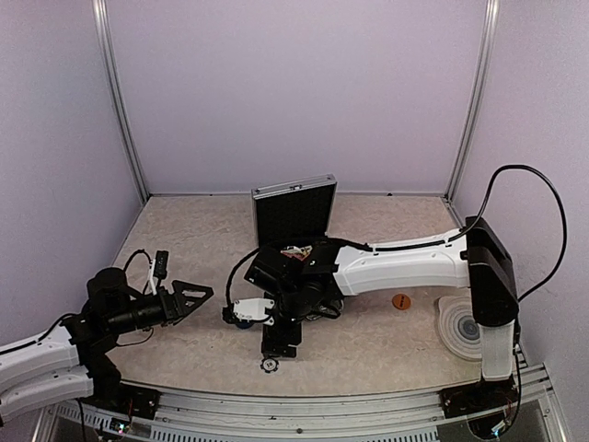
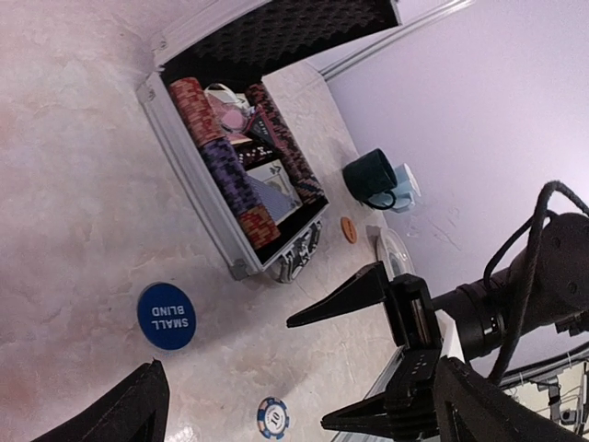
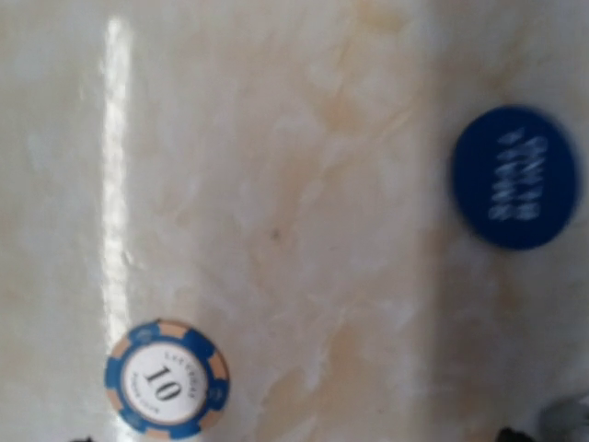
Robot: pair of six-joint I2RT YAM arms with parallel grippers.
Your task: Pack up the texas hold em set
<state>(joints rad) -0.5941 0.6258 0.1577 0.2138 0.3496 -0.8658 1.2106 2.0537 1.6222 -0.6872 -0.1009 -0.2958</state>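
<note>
The silver case (image 2: pixel 189 166) sits in the middle of the table (image 1: pixel 184 239). It is open, and its lid (image 1: pixel 294 207) stands up at the back. Inside the case, rows of red and dark chips (image 2: pixel 225 170) lie side by side. Some parts of the set are not in the case. A blue button (image 2: pixel 167 315) with the words SMALL BLIND lies flat on the table, near the front left corner of the case. A blue and white chip (image 2: pixel 272 419) with a 10 on it lies flat too, closer to the arms and apart from the button. A small orange button (image 2: pixel 348 229) lies on the other side of the case. The right arm reaches across, over the case. The right gripper (image 2: pixel 308 373) hangs above the table by the loose chip. Its two fingers are spread wide and hold nothing. The left gripper (image 1: pixel 201 302) hangs off to the left, well apart from the case. Its fingers are spread wide too, with nothing between them. A dark mug (image 2: pixel 368 175) and a pale blue mug (image 2: pixel 408 187) stand together behind the orange button. A round coaster (image 1: pixel 460 327) lies by the base of the right arm.
</note>
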